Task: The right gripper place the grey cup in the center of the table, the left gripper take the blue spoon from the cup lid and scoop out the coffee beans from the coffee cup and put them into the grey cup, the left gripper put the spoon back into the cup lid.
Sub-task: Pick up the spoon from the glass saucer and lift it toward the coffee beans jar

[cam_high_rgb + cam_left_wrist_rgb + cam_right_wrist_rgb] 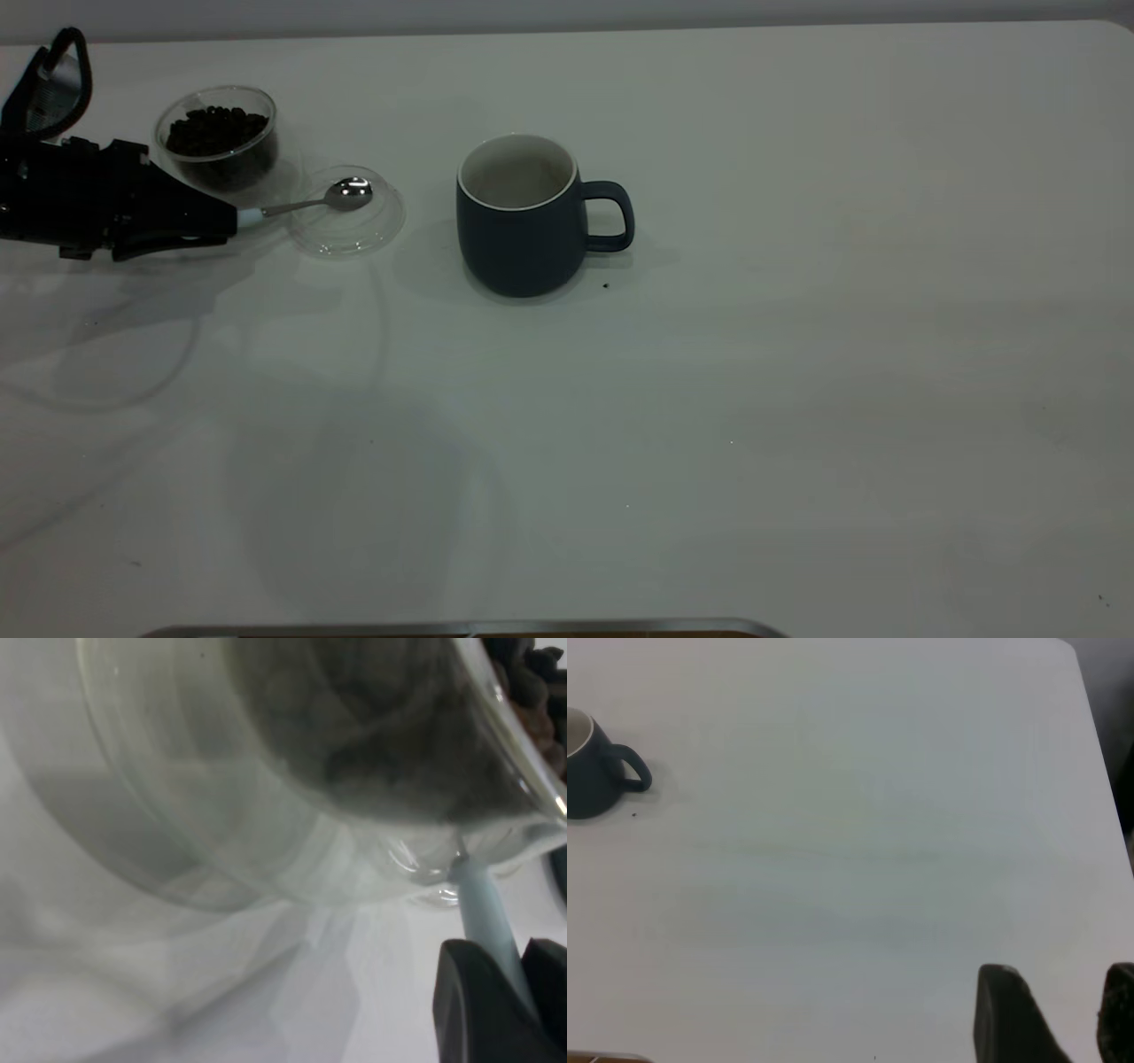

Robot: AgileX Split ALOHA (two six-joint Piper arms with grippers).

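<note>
The grey cup (pixel 523 217) stands upright near the table's middle, handle to the right, its inside looking empty; it also shows in the right wrist view (pixel 594 766). The clear coffee cup (pixel 219 137) holds dark coffee beans (pixel 213 128) at the far left. The clear cup lid (pixel 347 213) lies right of it. The blue spoon (pixel 319 202) has its metal bowl over the lid. My left gripper (pixel 232 220) is shut on the spoon's pale handle (pixel 485 908). My right gripper (pixel 1063 992) is open and empty over bare table, outside the exterior view.
A dark speck (pixel 606 285) lies on the white table (pixel 797 354) beside the grey cup's handle. A metal-edged object (pixel 461 629) shows at the near table edge.
</note>
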